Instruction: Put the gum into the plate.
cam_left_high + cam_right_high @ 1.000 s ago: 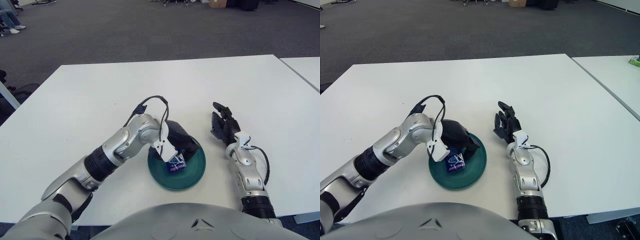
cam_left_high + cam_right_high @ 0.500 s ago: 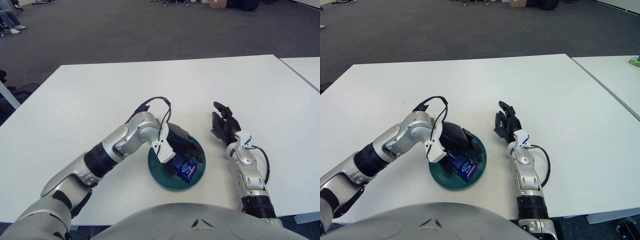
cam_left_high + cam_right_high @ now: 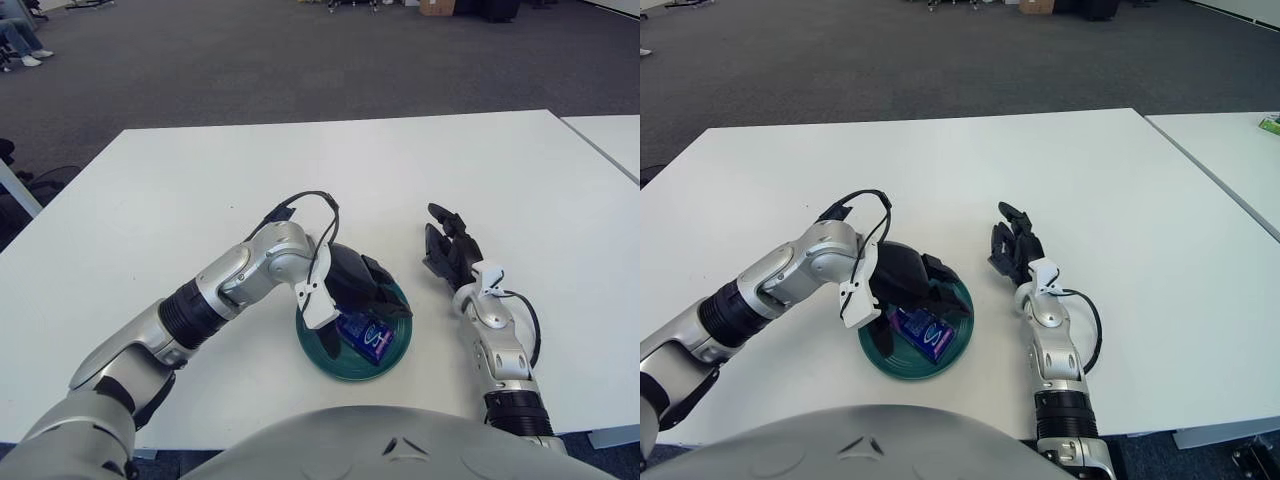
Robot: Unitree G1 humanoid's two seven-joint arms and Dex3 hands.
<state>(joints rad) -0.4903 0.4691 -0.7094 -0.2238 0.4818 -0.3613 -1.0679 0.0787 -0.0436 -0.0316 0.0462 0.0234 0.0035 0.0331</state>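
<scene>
A blue gum pack (image 3: 364, 334) lies flat in the dark green plate (image 3: 396, 346) near the table's front edge. My left hand (image 3: 362, 285) hovers over the back left of the plate, just above the gum, fingers spread and holding nothing. My right hand (image 3: 446, 250) rests on the table to the right of the plate, fingers relaxed and empty.
The white table (image 3: 200, 190) stretches far behind the plate. A second white table (image 3: 612, 135) stands at the right with a gap between. Grey carpet floor lies beyond.
My left hand let go of the gum, which now lies flat in the plate. The hand has opened and drawn back to the left. The right hand has not moved.
</scene>
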